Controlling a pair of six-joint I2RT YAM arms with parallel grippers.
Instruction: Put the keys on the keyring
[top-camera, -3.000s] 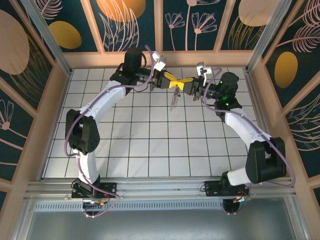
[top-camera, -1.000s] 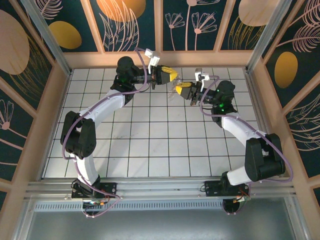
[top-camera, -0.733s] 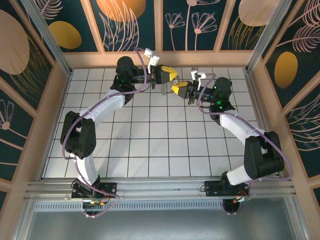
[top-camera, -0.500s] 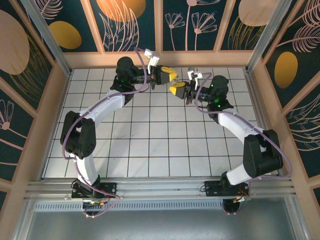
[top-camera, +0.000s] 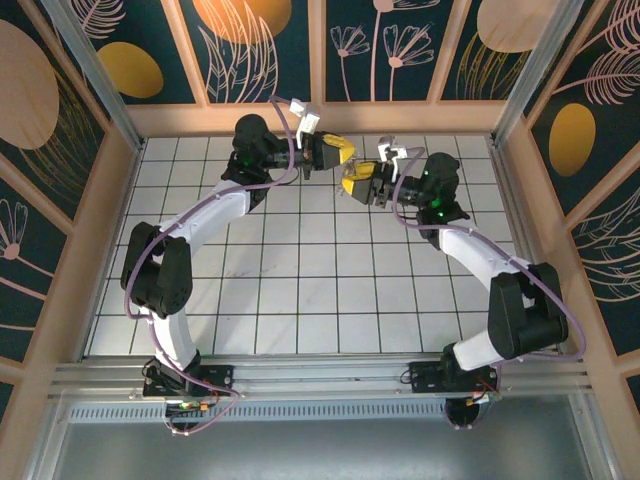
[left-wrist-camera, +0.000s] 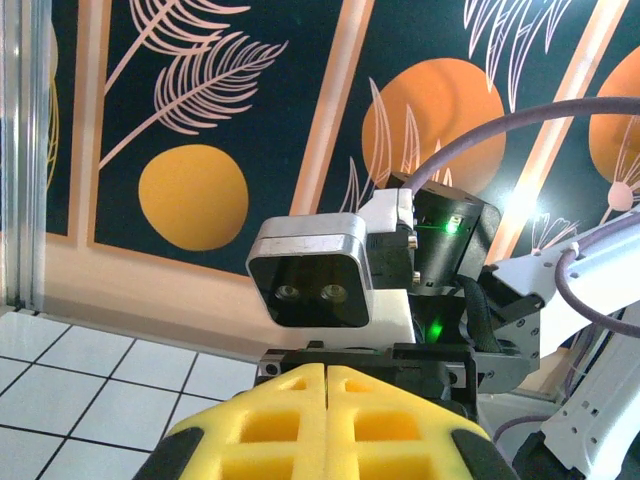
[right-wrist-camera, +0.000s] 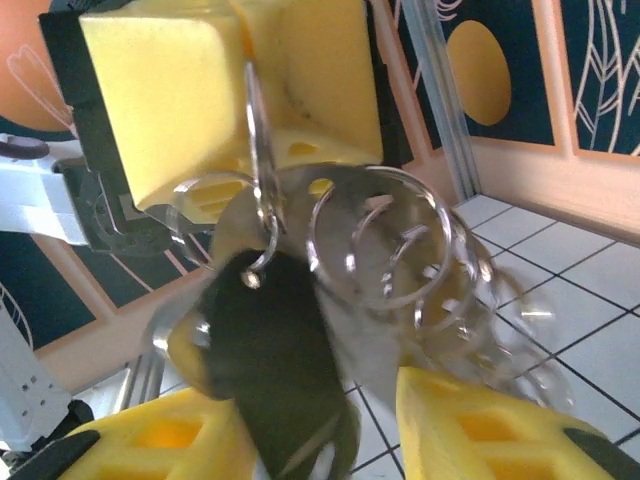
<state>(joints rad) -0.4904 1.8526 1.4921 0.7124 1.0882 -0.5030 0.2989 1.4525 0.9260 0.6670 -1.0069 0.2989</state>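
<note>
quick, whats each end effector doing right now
Left end effector: closed, pinching the keyring.
Right end effector: open, with the hanging black-headed key between its spread fingers.

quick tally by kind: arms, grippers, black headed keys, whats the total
arms: 2 (left arm, right arm)
grippers: 2 (left gripper, right gripper)
black-headed key: 1
total: 5
The silvery loops of the keyring are too blurred to count.
</note>
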